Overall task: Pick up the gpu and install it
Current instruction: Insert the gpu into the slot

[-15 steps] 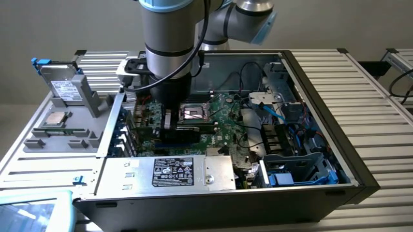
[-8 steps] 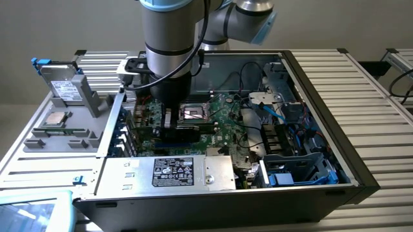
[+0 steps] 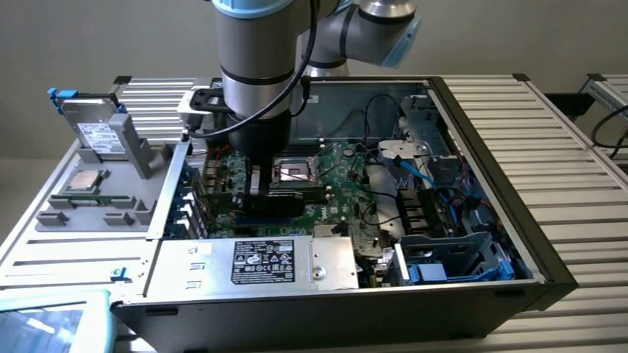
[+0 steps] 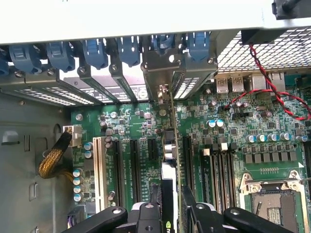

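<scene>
Slatted metal table (image 3: 559, 132), pale wall (image 3: 98, 37) behind, open PC case (image 3: 471, 301) on the table. Nearest: labelled power supply (image 3: 263, 262). Further in, gripper (image 4: 172, 218), jaws narrow and clamped on the gpu (image 4: 169, 148), which stands edge-on over the motherboard (image 4: 233, 145) slots, bracket end by the rear slot covers (image 4: 97, 82).
</scene>
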Motion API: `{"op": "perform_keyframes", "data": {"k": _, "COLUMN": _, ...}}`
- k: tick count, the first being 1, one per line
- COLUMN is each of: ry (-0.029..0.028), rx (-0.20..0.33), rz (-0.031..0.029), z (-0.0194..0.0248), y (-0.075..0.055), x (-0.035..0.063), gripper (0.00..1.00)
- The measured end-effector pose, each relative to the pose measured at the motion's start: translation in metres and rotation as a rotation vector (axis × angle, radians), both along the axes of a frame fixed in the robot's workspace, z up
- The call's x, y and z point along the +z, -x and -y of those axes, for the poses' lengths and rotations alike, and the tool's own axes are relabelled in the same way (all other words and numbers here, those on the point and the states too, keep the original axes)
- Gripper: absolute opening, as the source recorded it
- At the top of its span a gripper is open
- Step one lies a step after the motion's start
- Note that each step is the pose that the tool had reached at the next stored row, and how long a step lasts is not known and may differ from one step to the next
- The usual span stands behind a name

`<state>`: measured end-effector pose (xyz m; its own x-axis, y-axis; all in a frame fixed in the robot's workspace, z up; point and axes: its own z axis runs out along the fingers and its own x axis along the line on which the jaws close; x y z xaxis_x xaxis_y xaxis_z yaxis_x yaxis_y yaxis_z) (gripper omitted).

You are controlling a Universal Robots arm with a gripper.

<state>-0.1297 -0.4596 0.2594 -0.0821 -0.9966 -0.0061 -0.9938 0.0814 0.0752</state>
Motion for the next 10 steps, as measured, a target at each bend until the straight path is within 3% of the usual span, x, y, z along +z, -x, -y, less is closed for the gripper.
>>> {"op": "perform_keyframes", "data": {"k": 10, "ry": -0.0001, "rx": 0.000, "rz": -0.0001, "z": 0.0000, "y": 0.0000, "x": -0.0002, "gripper": 0.27}}
